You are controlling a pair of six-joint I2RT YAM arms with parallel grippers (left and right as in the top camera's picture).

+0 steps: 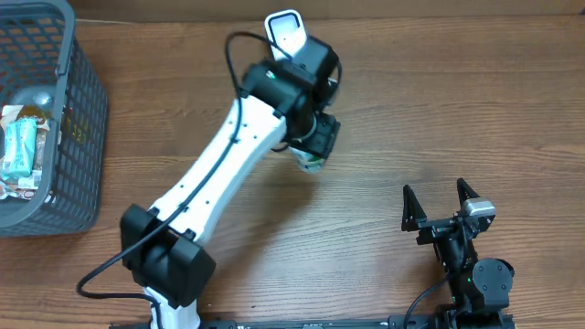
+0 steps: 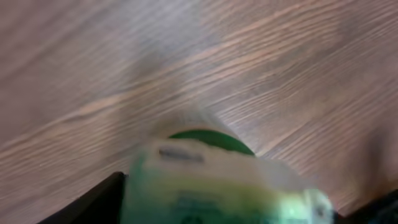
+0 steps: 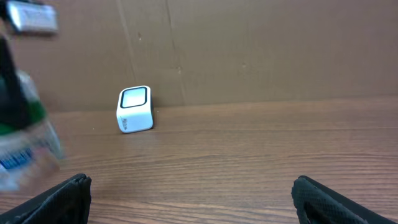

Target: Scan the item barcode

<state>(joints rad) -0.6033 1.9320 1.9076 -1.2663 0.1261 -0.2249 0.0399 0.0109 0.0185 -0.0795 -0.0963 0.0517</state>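
- Two black fingers [image 3: 59,200] of the right claw [image 1: 435,197] are nearest, at the near edge of the brown wood-grain tabletop [image 1: 457,100]. They are spread wide with nothing between them, tips pointing to the far side.
- Right claw is off to the right, well apart from everything else.
- White left arm [image 1: 219,164] runs from the near-left edge diagonally up toward mid-tabletop.
- Left claw [image 1: 316,143] is at that arm's end, pinching the green-and-white packaged item [image 2: 217,180]. Dark fingers show at both lower corners of the left wrist view, and the item fills the gap between them.
- Item is around mid-tabletop, a bit right of centre in the overhead view. Can't tell if its lower end touches the wood.
- Item is blurred in both wrist views. The print is unreadable and no barcode can be made out.
- Item is on the near side of the scanner. In the overhead view the arm's black wrist lies between the two, so they don't touch.
- Small white boxy barcode scanner [image 1: 285,27] with a dark window stands on the tabletop at the far edge. The right wrist view shows it whole; in the overhead view the arm's wrist partly covers it.
- Dark grey plastic mesh basket [image 1: 87,119] sits at the far left, well apart from the item, holding several wrapped packets [image 1: 23,146].
- Brown cardboard wall [image 3: 261,50] rises behind the far edge, just behind the scanner.
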